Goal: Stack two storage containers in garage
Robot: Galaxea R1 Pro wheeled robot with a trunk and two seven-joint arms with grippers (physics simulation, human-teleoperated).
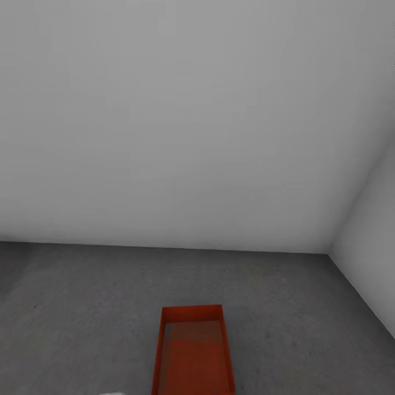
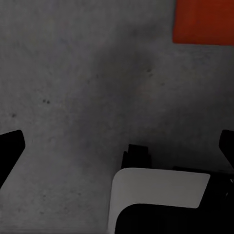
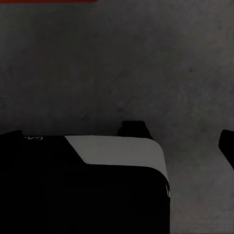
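An orange-red storage container (image 1: 194, 354) stands on the dark grey concrete floor (image 1: 82, 307) of the garage, low in the head view, with its open top up and its inside floor showing. A corner of the container (image 2: 204, 22) appears in the left wrist view, well clear of my left gripper (image 2: 117, 151), which hangs open over bare floor with nothing between its fingers. A thin red strip of the container (image 3: 46, 1) lies at the edge of the right wrist view. My right gripper (image 3: 122, 146) is open too, holding nothing.
Plain white walls (image 1: 192, 120) close the room ahead and on the right, meeting at a corner (image 1: 331, 252). Concrete floor spreads left and right of the container. A white and black part of my own body (image 2: 156, 195) sits under both wrist cameras.
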